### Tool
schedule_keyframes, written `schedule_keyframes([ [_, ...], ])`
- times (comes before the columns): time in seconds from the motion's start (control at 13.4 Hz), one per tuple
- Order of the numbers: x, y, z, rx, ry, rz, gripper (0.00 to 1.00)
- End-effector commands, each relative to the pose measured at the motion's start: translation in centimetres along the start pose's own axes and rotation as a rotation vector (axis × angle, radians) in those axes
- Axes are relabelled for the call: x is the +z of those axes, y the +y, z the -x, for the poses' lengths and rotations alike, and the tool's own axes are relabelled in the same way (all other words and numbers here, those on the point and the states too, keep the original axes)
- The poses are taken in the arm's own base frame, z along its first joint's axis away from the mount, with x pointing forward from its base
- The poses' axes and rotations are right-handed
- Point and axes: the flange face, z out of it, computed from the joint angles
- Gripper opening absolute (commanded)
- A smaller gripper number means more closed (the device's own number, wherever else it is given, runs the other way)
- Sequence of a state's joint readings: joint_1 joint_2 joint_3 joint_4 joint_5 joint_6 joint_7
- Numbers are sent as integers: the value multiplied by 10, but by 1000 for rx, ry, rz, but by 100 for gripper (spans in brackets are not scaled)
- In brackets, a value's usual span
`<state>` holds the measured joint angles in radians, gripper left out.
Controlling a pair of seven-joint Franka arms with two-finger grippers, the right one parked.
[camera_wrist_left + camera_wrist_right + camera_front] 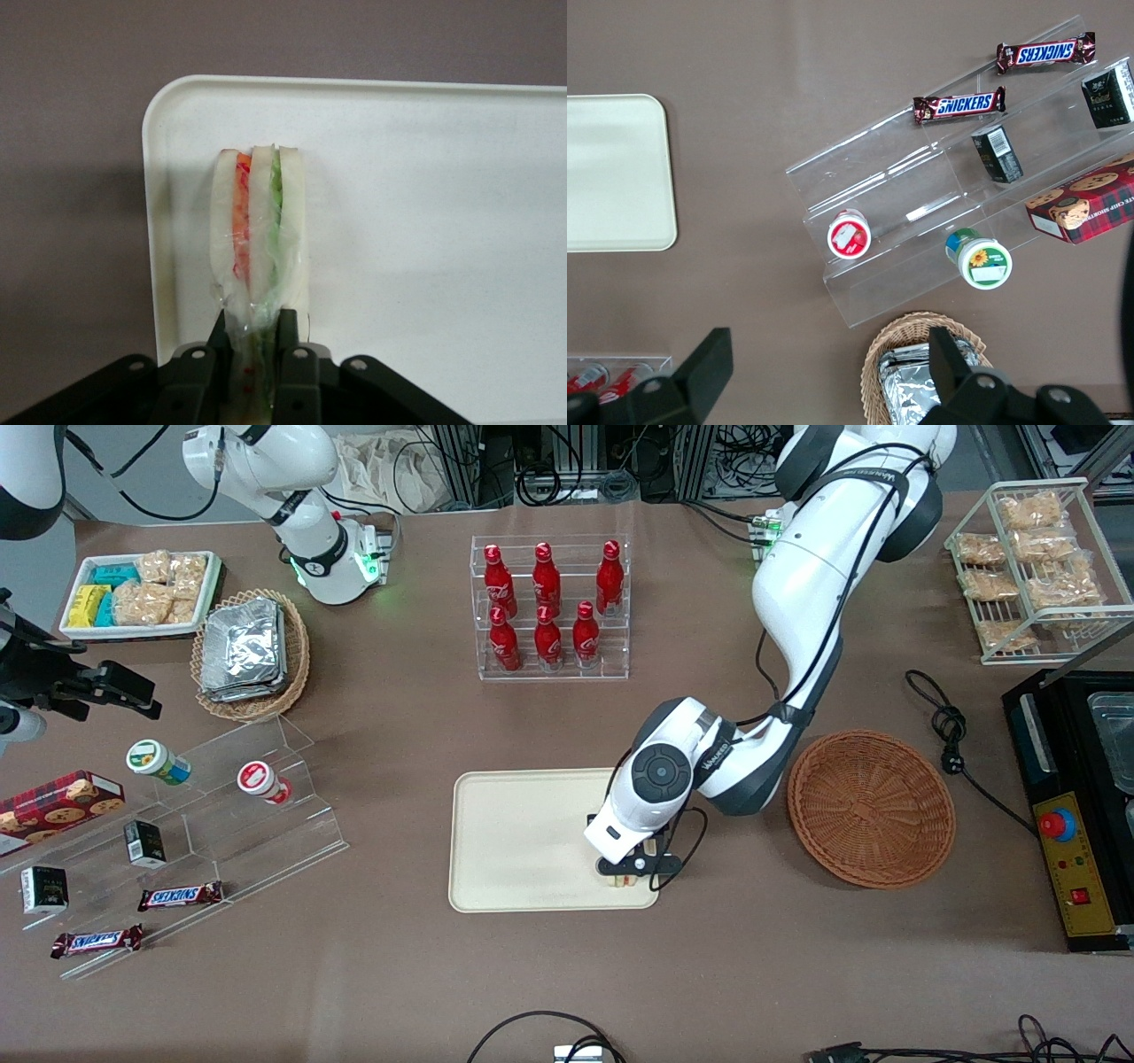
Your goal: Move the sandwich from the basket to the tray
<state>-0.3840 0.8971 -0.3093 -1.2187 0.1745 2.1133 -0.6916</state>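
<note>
My left gripper point(631, 868) is low over the cream tray point(514, 841), at its corner nearest the front camera toward the working arm's end. It is shut on the sandwich point(257, 230), a wrapped wedge with pale bread and orange, red and green layers. The fingers point(288, 332) pinch its narrow end. The sandwich hangs close over the tray floor point(425, 221); I cannot tell whether it touches. A bit of it shows below the gripper in the front view point(625, 882). The round brown wicker basket point(871, 808) stands empty beside the tray, toward the working arm's end.
A clear rack of red bottles point(551, 607) stands farther from the front camera than the tray. A black cable point(948, 726) and a black control box point(1072, 841) lie past the basket. A clear stepped stand with snacks point(204, 815) is toward the parked arm's end.
</note>
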Motion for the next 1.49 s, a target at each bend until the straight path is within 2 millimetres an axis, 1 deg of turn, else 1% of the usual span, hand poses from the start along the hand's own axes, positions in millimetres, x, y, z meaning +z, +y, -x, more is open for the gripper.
schedule_keyframes([
  [0.0,-23,-3,0,19,-3,-30,100],
  [0.15,-44,-21,5,-11,-31,-51,100],
  [0.3,-77,-31,30,14,-68,-125,100],
  [0.37,-101,-40,40,13,-69,-150,100],
  [0.45,-122,-61,47,-4,-71,-166,100],
  [0.52,-141,-78,58,3,-63,-181,100],
  [0.6,-160,-94,74,39,-55,-201,100],
  [0.67,-176,-111,91,62,-45,-218,100],
  [0.75,-192,-131,101,63,-40,-218,100],
  [0.82,-208,-145,113,89,-42,-206,100],
  [0.9,-220,-166,119,111,-47,-203,100],
  [0.97,-229,-196,116,110,-59,-204,100],
  [1.04,-238,-221,114,121,-85,-204,100],
  [1.19,-263,-286,97,119,-110,-194,100],
  [1.34,-285,-339,81,41,-97,-188,99],
  [1.42,-294,-370,72,-1,-81,-179,99],
])
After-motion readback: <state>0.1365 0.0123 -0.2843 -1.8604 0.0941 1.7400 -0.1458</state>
